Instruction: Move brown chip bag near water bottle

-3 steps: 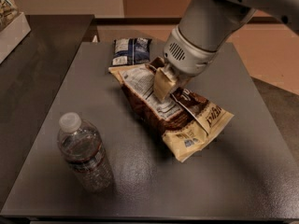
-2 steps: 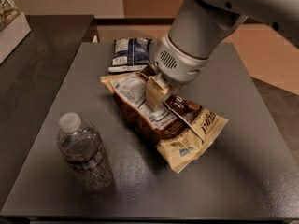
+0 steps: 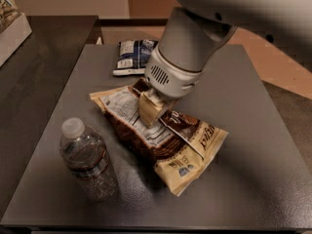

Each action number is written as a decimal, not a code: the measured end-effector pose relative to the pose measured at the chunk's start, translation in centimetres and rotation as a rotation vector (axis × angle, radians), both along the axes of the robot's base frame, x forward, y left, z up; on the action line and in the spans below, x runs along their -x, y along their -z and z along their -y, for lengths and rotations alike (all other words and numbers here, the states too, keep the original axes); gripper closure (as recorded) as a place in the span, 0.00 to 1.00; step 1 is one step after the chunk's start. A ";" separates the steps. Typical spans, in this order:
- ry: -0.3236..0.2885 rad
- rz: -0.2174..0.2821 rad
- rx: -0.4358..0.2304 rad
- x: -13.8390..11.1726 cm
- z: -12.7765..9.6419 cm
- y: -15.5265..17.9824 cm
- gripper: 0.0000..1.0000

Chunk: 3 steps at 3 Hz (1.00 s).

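The brown chip bag (image 3: 168,143) lies crumpled across the middle of the grey table (image 3: 253,130), with its white label facing up. My gripper (image 3: 147,112) comes down from the big grey arm and is opening at the bag's upper left part, near the label. The water bottle (image 3: 88,165) stands upright at the front left. It has a white cap and sits a short gap from the bag's left edge.
A smaller dark-blue-and-white snack bag (image 3: 134,56) lies at the table's back edge, behind the arm. A darker table (image 3: 44,57) adjoins on the left, with a white box (image 3: 10,30) at its far corner. Orange-brown floor lies to the right.
My gripper has moved left and toward the front with the brown chip bag in it. The bag now lies closer to the water bottle. The bottle has not moved.
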<state>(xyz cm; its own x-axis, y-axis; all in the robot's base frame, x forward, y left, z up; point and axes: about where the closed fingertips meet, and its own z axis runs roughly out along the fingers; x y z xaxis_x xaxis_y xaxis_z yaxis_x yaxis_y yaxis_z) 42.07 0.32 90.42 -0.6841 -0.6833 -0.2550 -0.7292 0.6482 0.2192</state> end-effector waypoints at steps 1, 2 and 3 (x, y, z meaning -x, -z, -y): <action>-0.022 0.009 0.003 0.4 -0.2 0.8 0.36; -0.023 0.013 0.003 0.5 -0.3 0.7 0.13; -0.024 0.016 0.002 0.5 -0.4 0.6 0.00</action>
<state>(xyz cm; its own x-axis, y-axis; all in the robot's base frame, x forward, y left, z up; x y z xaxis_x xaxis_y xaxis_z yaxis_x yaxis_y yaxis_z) 41.53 0.74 89.78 -0.6630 -0.7004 -0.2644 -0.7483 0.6307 0.2057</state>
